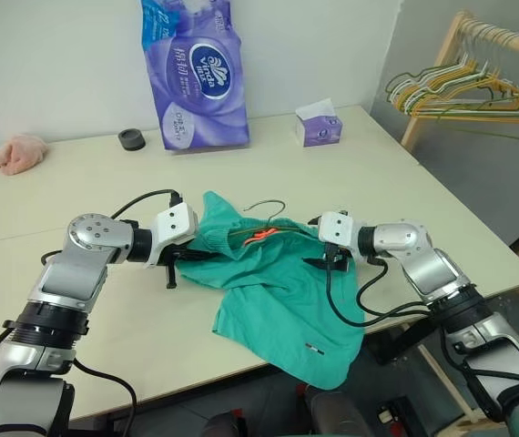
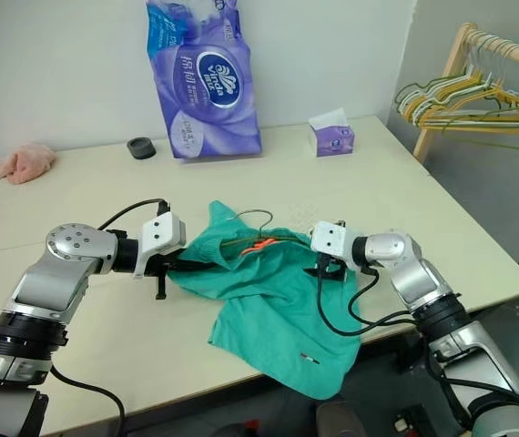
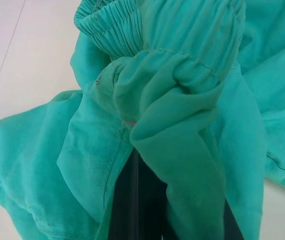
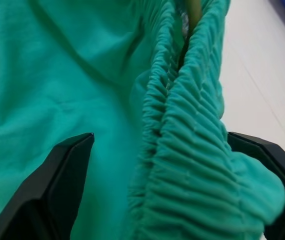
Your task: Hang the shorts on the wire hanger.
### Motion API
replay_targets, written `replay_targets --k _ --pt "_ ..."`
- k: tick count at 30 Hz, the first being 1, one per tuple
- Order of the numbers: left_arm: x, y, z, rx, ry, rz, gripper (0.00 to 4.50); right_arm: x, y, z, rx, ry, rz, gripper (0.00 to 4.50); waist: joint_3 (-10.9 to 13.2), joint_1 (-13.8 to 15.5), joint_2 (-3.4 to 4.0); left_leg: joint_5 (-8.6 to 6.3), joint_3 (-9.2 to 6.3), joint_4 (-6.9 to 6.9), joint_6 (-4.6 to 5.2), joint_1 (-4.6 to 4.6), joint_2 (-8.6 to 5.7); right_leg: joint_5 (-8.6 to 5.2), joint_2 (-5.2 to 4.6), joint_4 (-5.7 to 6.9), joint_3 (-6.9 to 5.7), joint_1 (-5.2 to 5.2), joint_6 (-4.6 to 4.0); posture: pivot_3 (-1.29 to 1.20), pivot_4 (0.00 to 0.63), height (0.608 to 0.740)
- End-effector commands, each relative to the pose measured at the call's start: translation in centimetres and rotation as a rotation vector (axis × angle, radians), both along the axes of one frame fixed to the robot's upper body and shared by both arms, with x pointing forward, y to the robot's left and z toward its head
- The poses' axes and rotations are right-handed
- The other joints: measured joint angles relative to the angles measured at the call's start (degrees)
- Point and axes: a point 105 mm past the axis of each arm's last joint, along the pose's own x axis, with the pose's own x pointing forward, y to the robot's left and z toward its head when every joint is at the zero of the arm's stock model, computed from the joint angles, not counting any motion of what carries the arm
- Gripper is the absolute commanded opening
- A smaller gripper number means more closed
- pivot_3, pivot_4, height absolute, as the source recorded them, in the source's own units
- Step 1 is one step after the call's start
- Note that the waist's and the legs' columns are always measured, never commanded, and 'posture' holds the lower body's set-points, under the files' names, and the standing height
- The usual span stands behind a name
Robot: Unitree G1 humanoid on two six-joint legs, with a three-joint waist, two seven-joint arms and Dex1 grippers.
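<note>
Teal shorts (image 1: pixel 282 300) on table (image 1: pixel 405 173), hem overhanging the front edge. Left gripper (image 1: pixel 179 259) clenched on waistband, steadying it; right gripper (image 4: pixel 182 185) spread, straddling gathered elastic around wire hanger (image 1: pixel 267 211).

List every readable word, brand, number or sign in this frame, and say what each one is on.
"Vinda": oval logo on the purple tissue pack standing at the back of the table.
Large white characters to the left of that logo: too blurred to read.
Print on the small tissue box: too small to read.
Small tag on the shorts: too small to read.
</note>
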Motion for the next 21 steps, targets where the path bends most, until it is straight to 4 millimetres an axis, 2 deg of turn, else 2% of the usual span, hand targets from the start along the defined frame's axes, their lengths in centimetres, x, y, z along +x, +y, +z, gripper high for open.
replay_targets --k 1,6,7,14,21 --pt "0.0 -0.3 1.3 -0.013 -0.048 -0.014 0.0 0.5 1.0 1.5 -0.027 -0.04 0.023 3.28 -0.02 -0.05 0.0 0.0 -0.01 0.0 0.0 0.0 0.0 0.0 0.0 0.0 0.0 0.0 0.0 -0.21 0.037 0.74" --pt "0.0 -0.3 1.3 -0.015 -0.045 -0.017 0.0 0.2 1.9 1.4 -0.047 -0.037 0.046 1.62 -0.06 0.15 -0.01 -0.01 -0.02 0.01 -0.02 -0.01 -0.04 0.0 -0.05 -0.01 -0.02 0.02 0.0 -0.2 0.036 0.74" --pt "0.0 -0.4 1.3 -0.021 -0.044 -0.016 0.0 0.0 2.0 1.2 -0.06 -0.031 0.058 1.41 -0.06 0.15 -0.01 -0.01 -0.02 0.02 -0.02 -0.01 -0.04 0.0 -0.05 0.0 -0.02 0.02 0.0 -0.2 0.036 0.74" --pt "0.3 -1.0 2.0 -0.074 -0.076 -0.021 0.0 -0.5 1.8 0.2 -0.119 -0.01 0.084 1.33 -0.07 0.14 0.0 -0.01 -0.02 0.01 -0.02 -0.01 -0.04 0.0 -0.05 0.0 -0.02 0.01 0.0 -0.2 0.037 0.74" --pt "-0.1 -1.3 2.0 -0.115 -0.056 -0.041 0.0 -0.4 1.8 0.8 -0.091 -0.005 0.083 1.33 -0.09 0.0 0.0 0.0 -0.03 0.02 -0.03 0.0 -0.02 0.0 -0.05 0.01 -0.02 0.0 0.0 -0.2 0.035 0.74"
